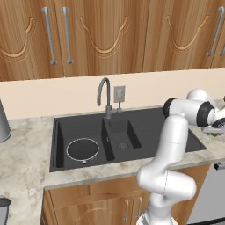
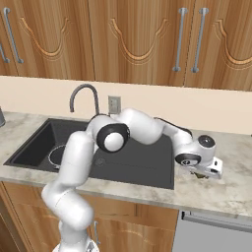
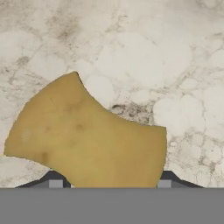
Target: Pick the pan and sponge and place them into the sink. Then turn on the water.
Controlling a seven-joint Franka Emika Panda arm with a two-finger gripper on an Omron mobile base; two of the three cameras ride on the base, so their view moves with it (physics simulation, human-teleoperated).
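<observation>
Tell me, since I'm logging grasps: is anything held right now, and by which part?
Cannot be told. The jaws straddle the sponge on the counter, a fingertip at each side, but contact isn't visible.

The sponge (image 3: 87,140) runs off the bottom of the hand view, its lower edge unseen between the two dark fingertips (image 3: 53,180) — contact cannot be judged. In the right base view, the white arm (image 2: 78,157) covers most of the pan (image 2: 55,153) at centre left.
</observation>
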